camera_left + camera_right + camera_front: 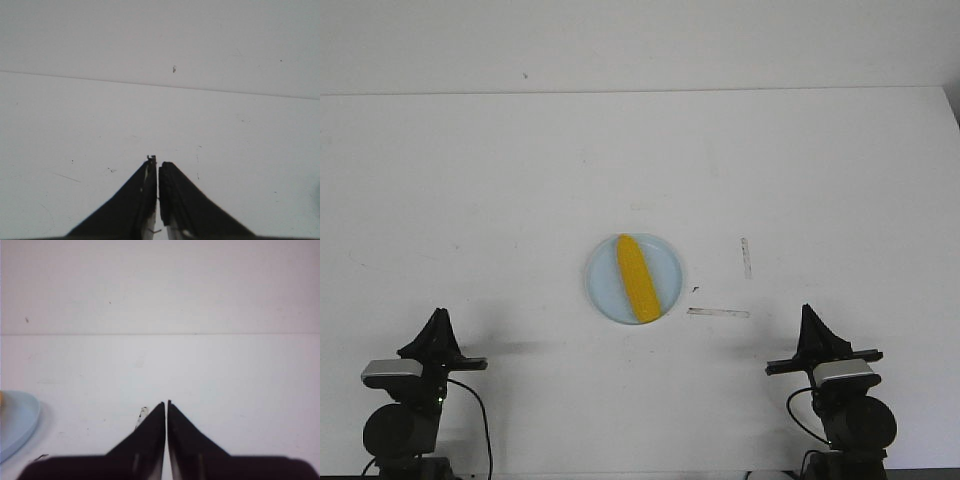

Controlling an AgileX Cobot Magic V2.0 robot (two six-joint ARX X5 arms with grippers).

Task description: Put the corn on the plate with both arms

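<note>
Corn (636, 279): lay on plate (602, 289); I judged it light, stiff, slick, best pinched mid-cob. Left gripper (158, 165) and right gripper (166, 404): jaws pressed together, empty.

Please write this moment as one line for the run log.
corn: lying on plate | left gripper: shut, empty, at near edge | right gripper: shut, empty, at near edge | task: looks done

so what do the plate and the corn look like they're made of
The plate looks like pale blue plastic: smooth, even colour, thin raised rim. The corn looks like a moulded plastic toy: uniform bright yellow with a faint sheen, no husk. Neither can be confirmed by sight.
</note>
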